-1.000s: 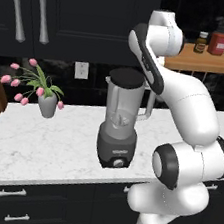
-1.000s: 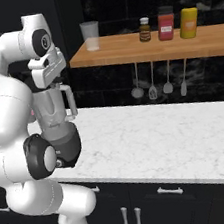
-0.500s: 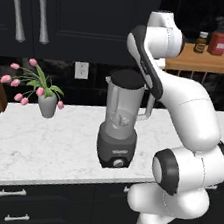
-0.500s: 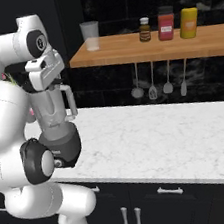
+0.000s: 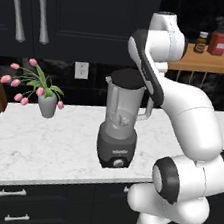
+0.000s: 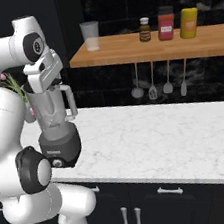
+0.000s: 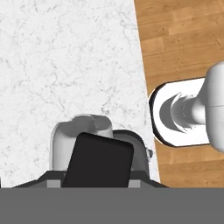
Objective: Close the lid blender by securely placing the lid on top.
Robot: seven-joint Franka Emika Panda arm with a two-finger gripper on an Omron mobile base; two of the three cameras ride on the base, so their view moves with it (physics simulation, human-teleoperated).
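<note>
- Left base view, nearest: white arm rises from lower right and bends up over the counter (image 5: 39, 144) to the upper middle of the frame.
- Blender (image 5: 119, 127) stands upright mid-frame near the counter's front edge, knob facing the camera, handle toward the right.
- Lid (image 5: 129, 77) is a dark disc at the jar's mouth. Appears to rest on the rim; whether it is fully seated I cannot tell.
- Gripper (image 6: 54, 82) in right base view, upper left of frame, sits just above the jar top, mostly hidden behind the white hand block. Spread or pinched: cannot tell from any view.
- Hand view, bottom centre: a flat black shape, probably the lid (image 7: 98, 159), covers the clear jar below it; marble counter fills the upper left, wood floor the right.
- Farther back in left base view: pink flowers in a vase (image 5: 47, 104) at left, well apart from the blender.
- Right base view, top: wooden shelf (image 6: 150, 48) with a cup and three jars.
- Risk, my judgement: lid left cocked on the rim if released off-centre or tilted; it could slide off.
- Risk: pressing down off-axis could tip or shove the blender toward the counter edge.
</note>
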